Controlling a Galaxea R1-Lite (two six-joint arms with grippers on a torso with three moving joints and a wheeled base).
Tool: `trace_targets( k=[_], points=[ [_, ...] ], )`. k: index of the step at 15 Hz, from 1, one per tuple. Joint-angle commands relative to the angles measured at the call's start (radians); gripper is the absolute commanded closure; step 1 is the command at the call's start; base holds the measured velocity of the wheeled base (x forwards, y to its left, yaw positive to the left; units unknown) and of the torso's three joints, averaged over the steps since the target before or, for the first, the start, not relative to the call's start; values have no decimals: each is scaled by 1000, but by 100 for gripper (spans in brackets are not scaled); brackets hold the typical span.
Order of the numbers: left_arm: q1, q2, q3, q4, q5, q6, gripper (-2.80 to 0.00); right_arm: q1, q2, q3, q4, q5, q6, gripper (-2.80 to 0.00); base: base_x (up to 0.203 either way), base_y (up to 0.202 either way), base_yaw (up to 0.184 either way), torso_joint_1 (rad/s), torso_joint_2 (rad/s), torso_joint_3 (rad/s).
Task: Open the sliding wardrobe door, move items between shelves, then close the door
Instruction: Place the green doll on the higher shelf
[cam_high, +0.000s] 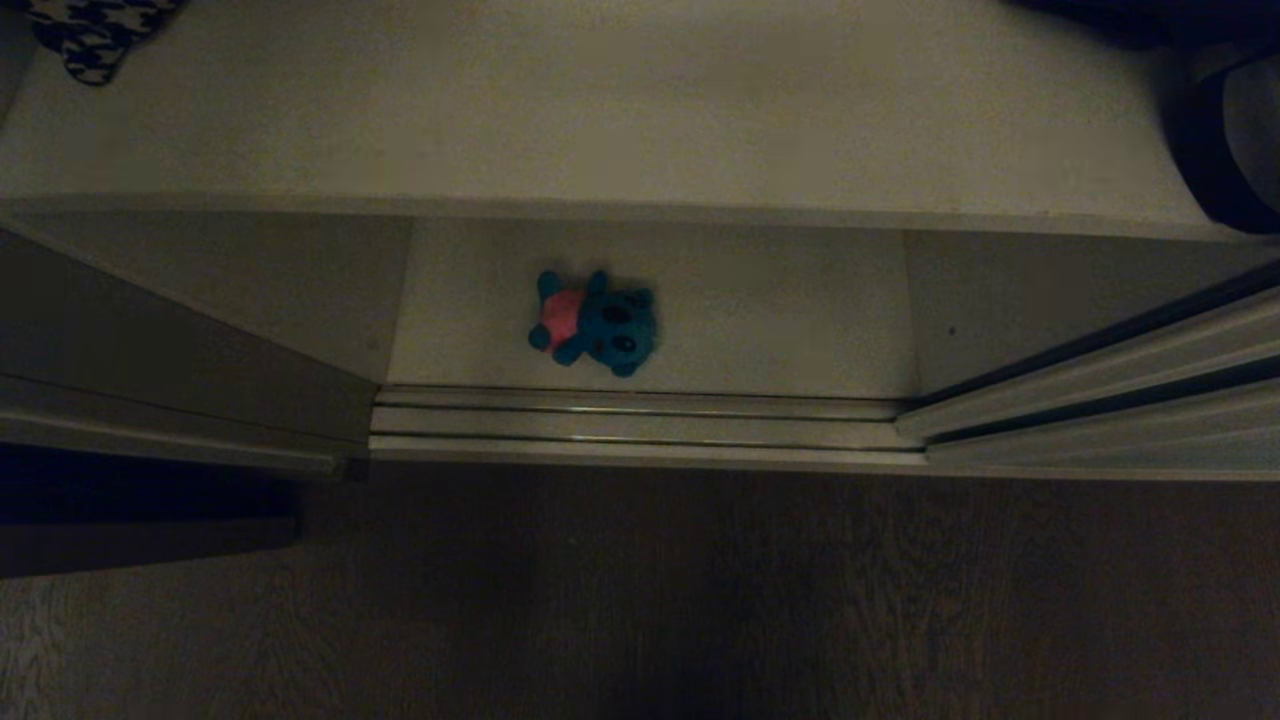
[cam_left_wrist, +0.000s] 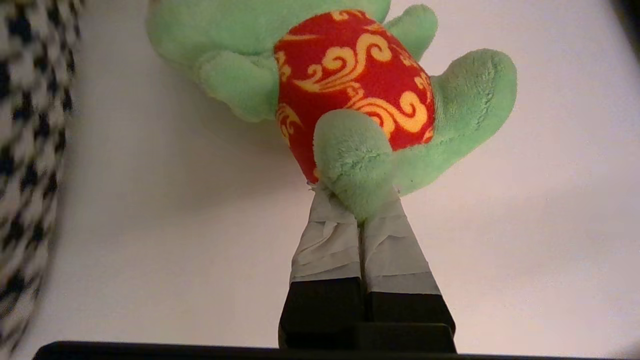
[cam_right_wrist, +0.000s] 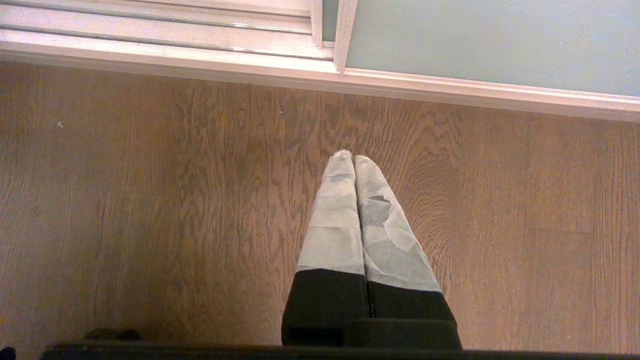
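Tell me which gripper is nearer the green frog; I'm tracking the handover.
Left. The left gripper is shut on the green frog's foot; the right gripper hangs shut over the wooden floor, no frog nearby.

Left gripper (cam_left_wrist: 361, 220) fingers: two slim tapering fingers (cam_left_wrist: 330, 245), wrapped in pale grey-white tape that is creased and layered.
Left gripper base: matte black blocks below the tape, the two halves parted by a thin seam.
Left wrist edge: a black bar runs along the bottom of the left wrist view.
Right gripper (cam_right_wrist: 354, 159) fingers: two tapering fingers (cam_right_wrist: 336, 220) in the same pale grey tape, worn and patchy on one side.
Right gripper base: matte black, ribbed faintly, with a black bar beneath.
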Motion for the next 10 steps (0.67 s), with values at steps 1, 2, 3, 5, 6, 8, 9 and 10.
trace_targets(
  k=[1, 2, 3, 5, 6, 8, 9, 10],
  points=[
    [-2, 44, -2, -53, 16, -4, 0, -1, -3, 0, 0, 1, 0, 0, 0, 0, 0, 0, 0, 0],
    [-1, 51, -3, -62, 37, -2, 0, 0, -3, 0, 0, 1, 0, 0, 0, 0, 0, 0, 0, 0],
    [-1, 50, -3, -66, 39, 0, 0, 0, -3, 0, 0, 1, 0, 0, 0, 0, 0, 0, 0, 0],
    [4, 48, -4, -63, 39, 26, 0, 0, -3, 0, 0, 1, 0, 0, 0, 0, 0, 0, 0, 0],
    [13, 49, -4, -64, 39, 36, 0, 0, -3, 0, 0, 1, 0, 0, 0, 0, 0, 0, 0, 0],
    [33, 50, -3, -62, 36, 40, 0, 0, -3, 0, 0, 1, 0, 0, 0, 0, 0, 0, 0, 0],
    [39, 48, -1, -56, 37, 42, 0, -1, -3, 0, 0, 1, 0, 0, 0, 0, 0, 0, 0, 0],
    [47, 47, -1, -58, 39, 42, -280, 1, -3, 0, 0, 1, 0, 0, 0, 0, 0, 0, 0, 0]
  ],
)
